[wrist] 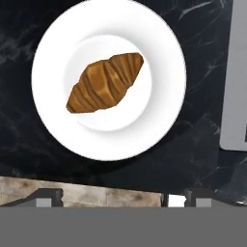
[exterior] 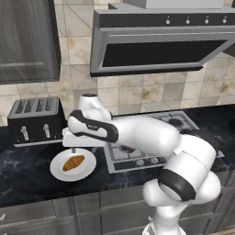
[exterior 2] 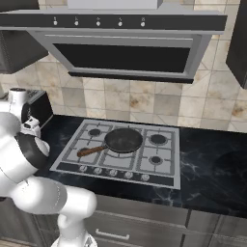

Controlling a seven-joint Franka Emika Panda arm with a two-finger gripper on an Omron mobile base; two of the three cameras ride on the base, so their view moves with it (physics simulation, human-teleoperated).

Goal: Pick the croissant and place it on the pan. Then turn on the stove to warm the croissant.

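Nearest to us, our tool (wrist: 123,200) hangs above the round white plate (wrist: 58,130) with its jaws apart and nothing between them. The small golden-brown ridged croissant (wrist: 105,83) lies in the middle of this plate, on the black marble tabletop (exterior: 27,181), not yet picked. Farther on, the small round dark grey pan (exterior 2: 124,139) with its brown wooden handle sits empty on the flat silver-grey stove (exterior 2: 164,176). We judge that picking, placing and turning a knob are all left.
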